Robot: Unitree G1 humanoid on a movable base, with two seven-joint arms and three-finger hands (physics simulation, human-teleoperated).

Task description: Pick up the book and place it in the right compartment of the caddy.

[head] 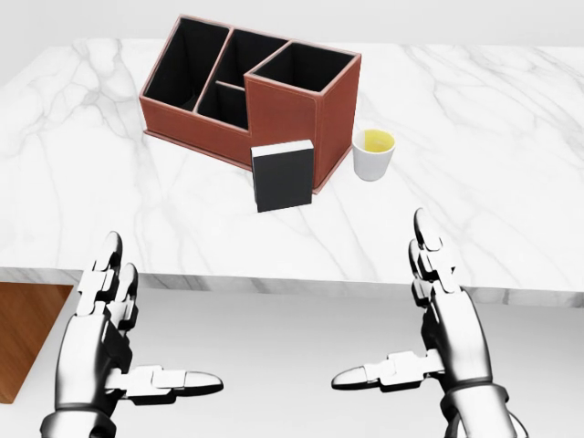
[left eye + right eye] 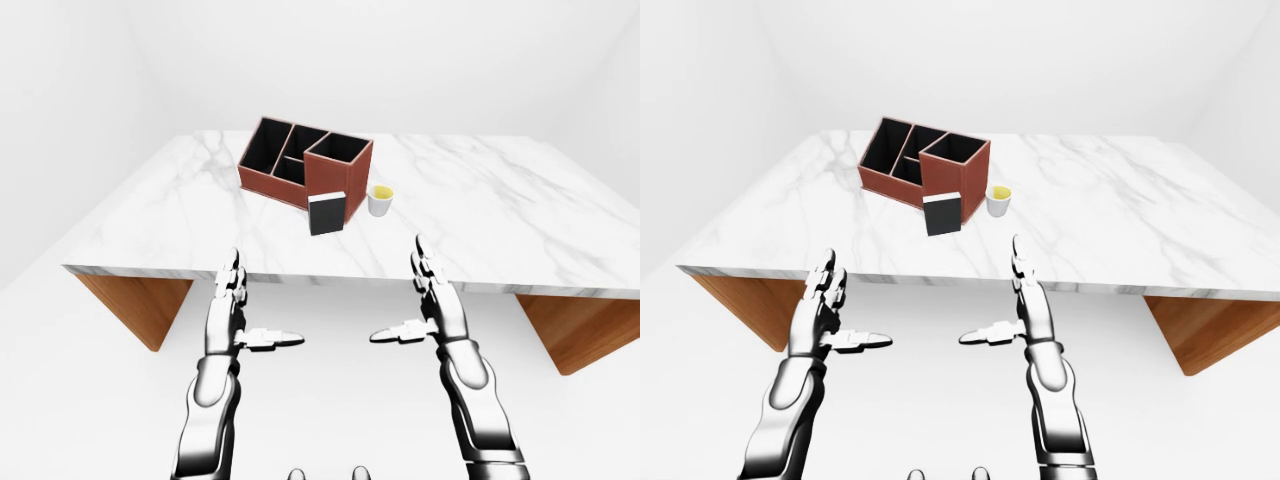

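Note:
A black book [image 1: 283,176] stands upright on the marble table [image 1: 511,182], just in front of the brown caddy [image 1: 292,117]. The caddy has several black-lined compartments; its tall right compartment [image 1: 303,67] is open at the top. My left hand [image 1: 123,338] is open, below the table's near edge at the lower left of the head view. My right hand [image 1: 415,319] is open at the lower right, also short of the table. Both hands are empty and apart from the book.
A small white cup [image 1: 374,153] with yellow contents stands just right of the caddy and book. The table rests on brown wooden supports [image 2: 135,305] at both ends. White walls and floor surround it.

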